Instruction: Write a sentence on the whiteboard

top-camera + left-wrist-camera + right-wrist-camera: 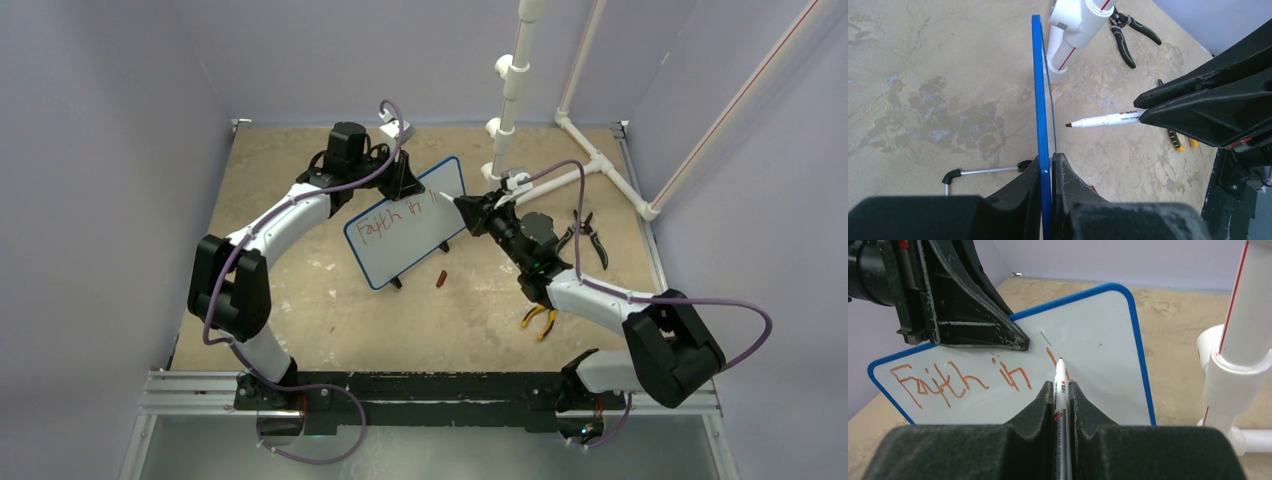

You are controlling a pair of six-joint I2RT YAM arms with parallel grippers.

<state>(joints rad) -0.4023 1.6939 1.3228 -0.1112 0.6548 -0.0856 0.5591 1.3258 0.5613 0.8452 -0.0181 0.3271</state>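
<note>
The whiteboard (410, 240), white with a blue rim, stands tilted mid-table on small black feet. My left gripper (402, 180) is shut on its top edge; the left wrist view shows the blue rim (1038, 90) edge-on between the jaws of the left gripper (1048, 160). Red writing (398, 215) on it reads "Faith in" plus two strokes (1052, 358). My right gripper (470, 212) is shut on a white marker (1060, 390). Its tip is at the board just right of the strokes. The marker also shows in the left wrist view (1105, 120), its tip a little off the board.
A red marker cap (441, 277) lies on the table in front of the board. Black pliers (590, 235) and yellow-handled pliers (540, 320) lie to the right. A white PVC pipe frame (600, 165) stands at the back right, close behind the right gripper.
</note>
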